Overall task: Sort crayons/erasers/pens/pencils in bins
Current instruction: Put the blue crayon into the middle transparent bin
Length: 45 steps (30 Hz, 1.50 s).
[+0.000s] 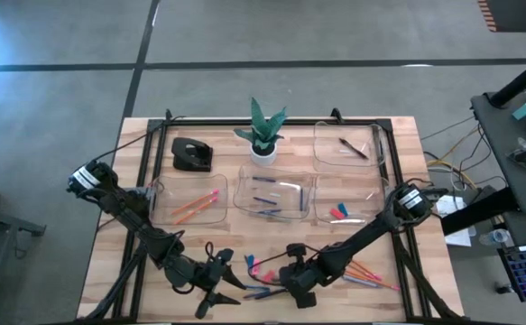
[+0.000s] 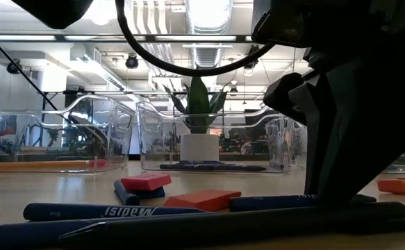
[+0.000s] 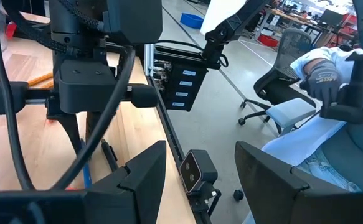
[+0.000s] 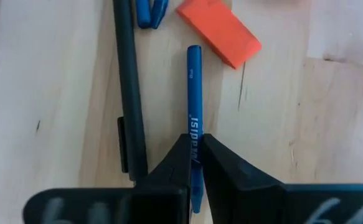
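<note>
My right gripper point(image 4: 195, 163) is shut on a blue pen point(image 4: 193, 93) that lies on the table near its front edge, next to a black pen point(image 4: 128, 93), an orange-red eraser point(image 4: 218, 28) and blue crayons point(image 4: 150, 12). In the high view this gripper point(image 1: 297, 291) is at the front middle. My left gripper point(image 1: 216, 293) hovers open to its left, with nothing between its fingers. Loose orange pencils point(image 1: 371, 271) lie on the table at the front right. Farther back stand clear bins: one with pencils point(image 1: 190, 206), one with blue sticks point(image 1: 272, 194), one with erasers point(image 1: 342, 211), one with a pen point(image 1: 351, 146). My right gripper pinches the blue pen between its two fingertips at the printed part of the barrel point(image 4: 193, 134), some way from the pen's far end. The fingers come slanting down from above and lie across the pen. The pen lies flat on the table.
A white pot with a green plant point(image 1: 263, 135) and a black desk object point(image 1: 190, 155) stand at the back. More erasers point(image 1: 253, 265) and pens point(image 1: 261, 292) lie loose between the two grippers. A seated person point(image 3: 330, 81) shows beyond the table's edge.
</note>
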Available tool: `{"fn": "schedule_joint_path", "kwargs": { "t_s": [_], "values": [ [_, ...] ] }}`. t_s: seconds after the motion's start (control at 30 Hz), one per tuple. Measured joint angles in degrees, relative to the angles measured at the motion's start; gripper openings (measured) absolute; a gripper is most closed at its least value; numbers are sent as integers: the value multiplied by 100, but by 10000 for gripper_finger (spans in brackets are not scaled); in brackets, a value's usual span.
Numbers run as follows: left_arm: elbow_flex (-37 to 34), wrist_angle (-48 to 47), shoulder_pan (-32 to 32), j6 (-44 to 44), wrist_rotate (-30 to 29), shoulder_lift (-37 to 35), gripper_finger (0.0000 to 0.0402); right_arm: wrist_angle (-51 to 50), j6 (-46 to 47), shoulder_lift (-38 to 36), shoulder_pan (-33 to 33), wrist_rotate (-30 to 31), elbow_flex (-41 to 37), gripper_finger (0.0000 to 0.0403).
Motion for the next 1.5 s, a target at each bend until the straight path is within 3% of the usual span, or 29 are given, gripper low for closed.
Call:
{"fn": "schedule_joint_path", "kwargs": {
  "t_s": [0.2,0.37,0.7,1.13,1.5],
  "values": [
    [-2,0,0,0,0,0,178,-293,-375,-366,-10,-93,208,15],
    [-4,1,2,-14,0,1,178,-574,-831,-734,-182,530,311,14],
    [-4,6,0,-31,0,0,178,-797,-1257,-1360,-1383,1052,313,13],
    [-4,2,0,-31,0,0,178,-961,-982,-1171,-3110,881,225,13],
    [-4,-2,2,-29,0,1,178,-1079,-703,-838,-3470,144,41,13]
  ]
}}
